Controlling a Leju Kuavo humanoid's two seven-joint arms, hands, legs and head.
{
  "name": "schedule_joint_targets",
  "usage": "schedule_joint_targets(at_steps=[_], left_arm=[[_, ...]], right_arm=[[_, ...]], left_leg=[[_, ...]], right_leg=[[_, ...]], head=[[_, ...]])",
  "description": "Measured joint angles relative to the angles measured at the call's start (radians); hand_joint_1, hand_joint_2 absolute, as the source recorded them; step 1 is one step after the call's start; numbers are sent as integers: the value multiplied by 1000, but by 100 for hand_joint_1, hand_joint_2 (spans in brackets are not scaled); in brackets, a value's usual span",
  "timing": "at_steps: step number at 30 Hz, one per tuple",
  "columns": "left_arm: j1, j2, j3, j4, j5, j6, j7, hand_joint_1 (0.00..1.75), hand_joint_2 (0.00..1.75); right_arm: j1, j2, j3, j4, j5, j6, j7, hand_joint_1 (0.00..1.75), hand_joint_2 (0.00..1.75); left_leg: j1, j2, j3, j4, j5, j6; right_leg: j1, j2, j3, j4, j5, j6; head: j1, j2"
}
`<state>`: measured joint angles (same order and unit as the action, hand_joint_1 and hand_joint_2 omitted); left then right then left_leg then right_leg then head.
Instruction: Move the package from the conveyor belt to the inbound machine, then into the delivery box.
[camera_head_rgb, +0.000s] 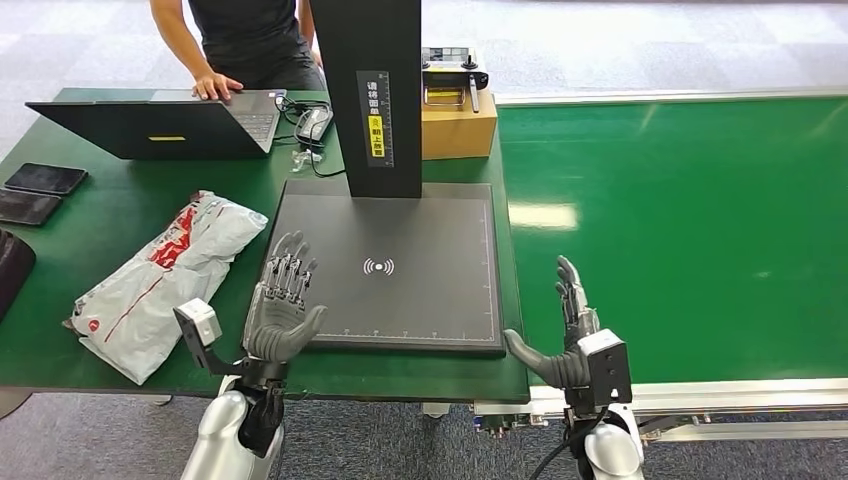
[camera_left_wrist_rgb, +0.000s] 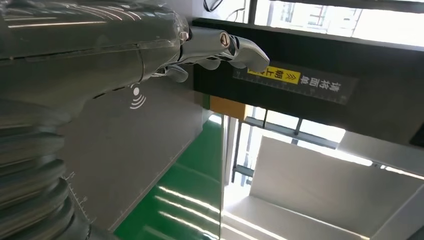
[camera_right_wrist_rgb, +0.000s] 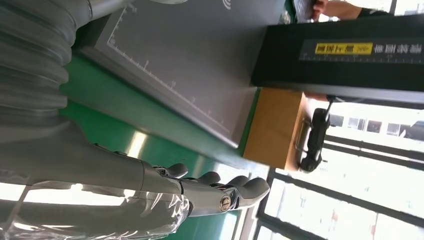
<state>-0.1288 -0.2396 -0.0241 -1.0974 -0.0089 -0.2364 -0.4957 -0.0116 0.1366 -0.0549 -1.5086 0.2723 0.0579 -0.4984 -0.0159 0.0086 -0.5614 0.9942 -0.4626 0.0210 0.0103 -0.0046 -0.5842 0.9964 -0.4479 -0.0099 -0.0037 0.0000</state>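
A white plastic mail package (camera_head_rgb: 165, 282) with red print lies on the green table, left of the inbound machine's dark scanning plate (camera_head_rgb: 400, 270). My left hand (camera_head_rgb: 280, 305) hovers at the plate's near left corner, fingers spread and empty, just right of the package. In the left wrist view my left hand (camera_left_wrist_rgb: 220, 50) has its fingers out over the plate (camera_left_wrist_rgb: 130, 145). My right hand (camera_head_rgb: 568, 335) stands open and empty over the near edge of the green conveyor belt (camera_head_rgb: 680, 230), thumb toward the plate; the right wrist view shows my right hand (camera_right_wrist_rgb: 215, 192) with straight fingers.
The machine's black column (camera_head_rgb: 375, 95) rises behind the plate, with a cardboard box (camera_head_rgb: 458, 125) beside it. A person's hand rests on an open laptop (camera_head_rgb: 170, 125) at the back left. Two phones (camera_head_rgb: 40, 190) lie at the left edge. Cables (camera_head_rgb: 312, 130) sit near the column.
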Motion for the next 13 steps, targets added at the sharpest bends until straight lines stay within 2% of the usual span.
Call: schedule_joint_targets(at_steps=[6, 13], left_arm=[[50, 0, -19, -104, -51, 8, 4, 0, 175], [66, -2, -23, -143, -65, 12, 4, 0, 175]], right_arm=[[31, 10, -34, -47, 30, 30, 3, 0, 175], [37, 13, -37, -69, 36, 36, 3, 0, 175]], left_leg=[[0, 0, 0, 0, 0, 0], [0, 0, 1, 0, 0, 0]], right_leg=[[0, 0, 0, 0, 0, 0], [0, 0, 0, 0, 0, 0]], head=[[0, 0], [0, 0]])
